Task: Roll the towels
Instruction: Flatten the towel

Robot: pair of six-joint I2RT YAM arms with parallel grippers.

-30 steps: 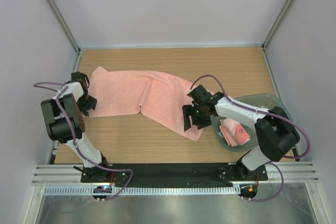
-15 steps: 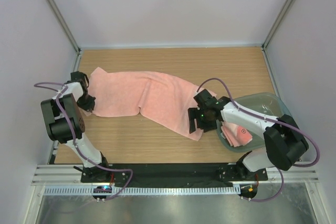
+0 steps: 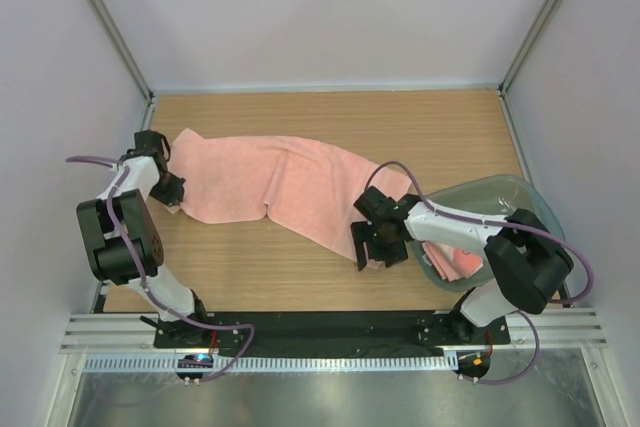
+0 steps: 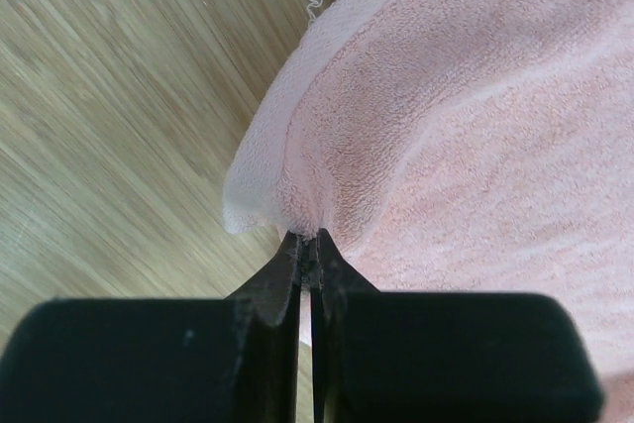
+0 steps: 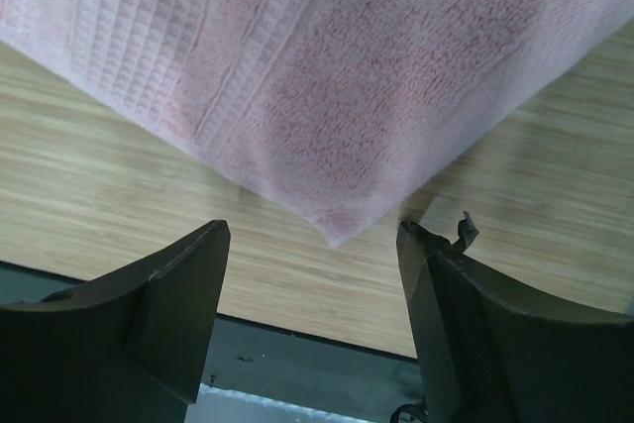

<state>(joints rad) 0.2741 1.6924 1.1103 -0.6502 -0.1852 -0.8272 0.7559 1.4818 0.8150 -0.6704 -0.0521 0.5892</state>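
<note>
A long pink towel (image 3: 280,185) lies spread across the wooden table from far left to centre right. My left gripper (image 3: 172,197) is shut on the towel's near-left corner; in the left wrist view the towel (image 4: 446,126) bunches into the closed fingertips (image 4: 309,245). My right gripper (image 3: 372,250) is open and hovers over the towel's near-right corner; in the right wrist view that corner (image 5: 337,230) lies between the spread fingers (image 5: 188,274), untouched. More pink towels (image 3: 452,259) lie in a green basin (image 3: 510,197) at the right.
The table's near edge with a black strip (image 3: 320,325) runs just below the right gripper and shows in the right wrist view (image 5: 297,354). White walls enclose the table on three sides.
My right gripper moved down toward the near edge, onto the towel's near-right corner. My left gripper shifted slightly along the towel's left corner and has now shut.
</note>
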